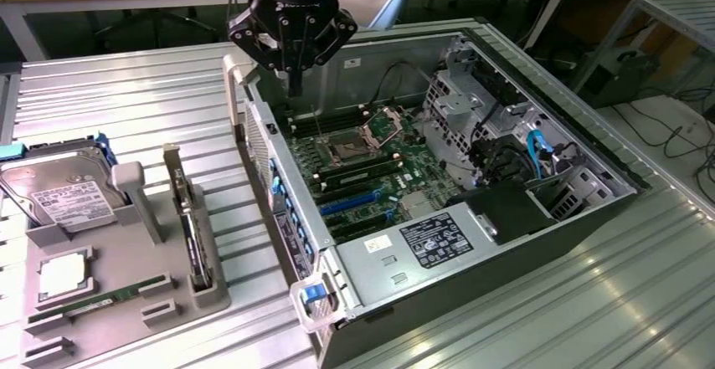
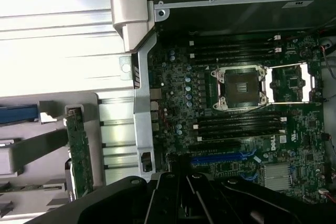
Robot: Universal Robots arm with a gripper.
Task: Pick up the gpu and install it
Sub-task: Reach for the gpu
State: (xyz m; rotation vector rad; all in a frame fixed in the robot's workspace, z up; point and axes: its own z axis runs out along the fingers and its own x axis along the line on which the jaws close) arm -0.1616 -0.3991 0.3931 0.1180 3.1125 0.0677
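Note:
The gpu (image 1: 190,228) stands on its long edge in a slot of the grey holder tray (image 1: 123,302) at the exterior view's left, its silvery bracket end pointing away. The wrist view catches its green circuit-board side (image 2: 79,153). My gripper (image 1: 294,84) hangs over the far left corner of the open computer case (image 1: 369,269), well apart from the gpu. Its black fingers are drawn together into one narrow tip with nothing between them. Inside the case lies the motherboard with blue expansion slots (image 1: 348,202) (image 2: 220,158).
The holder tray also carries a silver hard drive (image 1: 62,189), a square processor (image 1: 64,273) and a green RAM stick (image 1: 103,302). An open processor socket (image 2: 239,87) sits between RAM slots. The case's grey rear wall (image 2: 142,93) separates tray and motherboard. Drive cages and cables (image 1: 525,160) fill the case's right side.

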